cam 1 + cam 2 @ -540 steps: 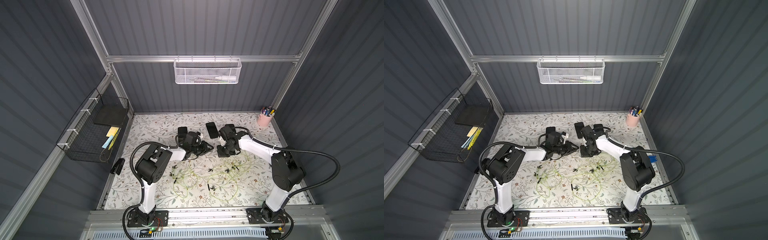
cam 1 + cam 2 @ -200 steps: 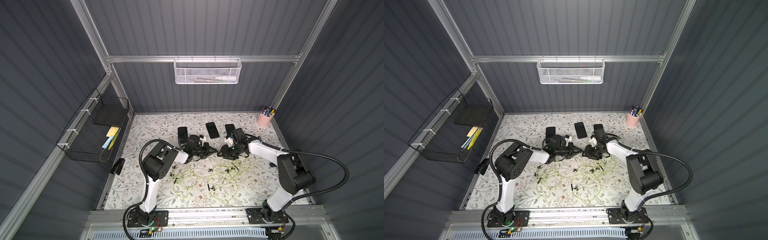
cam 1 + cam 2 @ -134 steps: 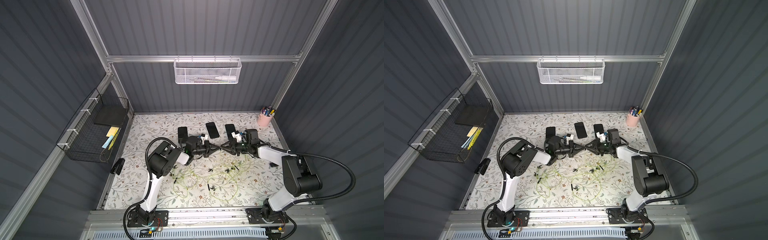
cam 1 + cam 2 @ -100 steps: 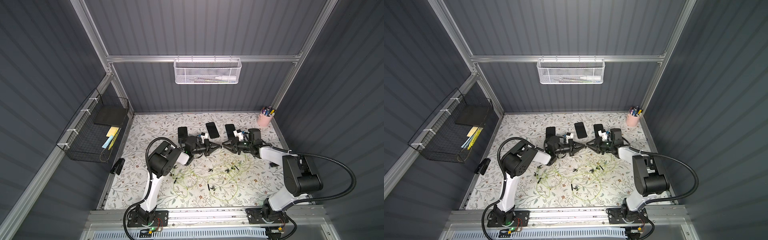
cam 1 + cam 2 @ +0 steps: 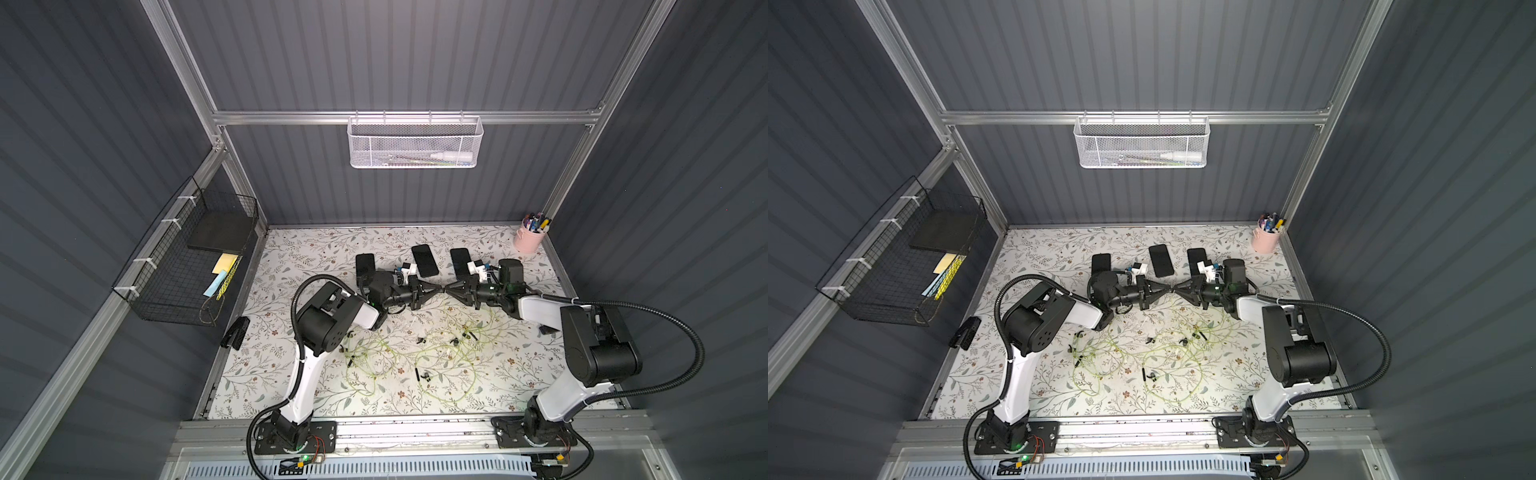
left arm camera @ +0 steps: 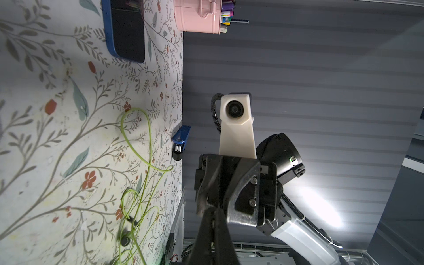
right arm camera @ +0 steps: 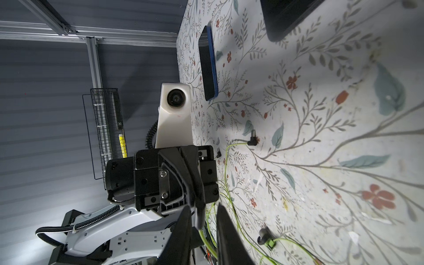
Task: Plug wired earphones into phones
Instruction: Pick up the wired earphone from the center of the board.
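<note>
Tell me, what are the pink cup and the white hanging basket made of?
Pink cup: probably painted sheet metal, smooth satin finish, with a raised handle lug on its side. White basket: likely white-coated metal mesh, with fine holes and a wire rim.

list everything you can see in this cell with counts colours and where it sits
phones: three, black, some blue-rimmed, row at back of table
wired earphones: several, yellow-green cords, black buds, tangled mid-table
pen cup: one, pink, back right corner
mesh basket: one, white, back rail
wire basket: one, black, left wall, holding black slab and yellow, blue notes
black stapler: one, left table edge
blue stapler: one, right table edge
left gripper: one, black, shut
right gripper: one, black, jaws apart, tip to tip with left
</note>
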Available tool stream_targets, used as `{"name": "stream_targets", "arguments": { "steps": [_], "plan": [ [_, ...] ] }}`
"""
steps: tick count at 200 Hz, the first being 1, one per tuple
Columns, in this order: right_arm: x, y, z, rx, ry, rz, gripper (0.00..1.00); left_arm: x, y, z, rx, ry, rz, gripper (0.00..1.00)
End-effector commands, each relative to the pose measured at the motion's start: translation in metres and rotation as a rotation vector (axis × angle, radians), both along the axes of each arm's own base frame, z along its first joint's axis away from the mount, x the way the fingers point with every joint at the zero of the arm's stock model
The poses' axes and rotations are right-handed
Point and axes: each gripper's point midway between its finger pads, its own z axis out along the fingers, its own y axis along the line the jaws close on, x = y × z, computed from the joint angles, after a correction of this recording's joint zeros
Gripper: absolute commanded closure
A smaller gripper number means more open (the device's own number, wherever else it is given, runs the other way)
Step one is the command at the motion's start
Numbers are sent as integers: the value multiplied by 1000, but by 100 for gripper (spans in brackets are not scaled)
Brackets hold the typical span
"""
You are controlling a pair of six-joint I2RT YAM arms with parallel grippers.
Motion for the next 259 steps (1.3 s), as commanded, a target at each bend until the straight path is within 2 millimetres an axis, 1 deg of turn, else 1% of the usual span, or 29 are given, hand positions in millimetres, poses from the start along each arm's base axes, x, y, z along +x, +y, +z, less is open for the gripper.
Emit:
{"name": "stream_targets", "arguments": {
  "steps": [1, 21, 45, 94, 146, 179, 213, 235, 259],
  "plan": [
    [-1, 7, 2, 30, -7, 27, 78, 5, -1, 4, -20, -19, 9, 100],
    [-2, 10, 0, 37, -3, 29, 81, 6, -1, 5, -21, -20, 10, 100],
    [-3, 13, -1, 42, -4, 36, 82, 6, -1, 3, -16, -17, 13, 100],
    [-4, 17, -5, 47, 3, 40, 83, 8, -1, 0, -12, -11, 22, 100],
    [-11, 16, -10, 43, 15, 40, 82, 9, 0, -7, -2, 9, 33, 100],
    [-14, 15, -12, 36, 17, 41, 83, 9, -1, -7, -3, 9, 35, 100],
    [-11, 15, -11, 23, 10, 38, 83, 9, -2, -4, -6, -3, 25, 100],
    [-8, 13, -10, 12, -1, 31, 80, 6, -1, -4, -5, -2, 17, 100],
    [-5, 10, -7, 2, -12, 19, 80, 5, 0, -6, -2, 0, 17, 100]
  ]
}}
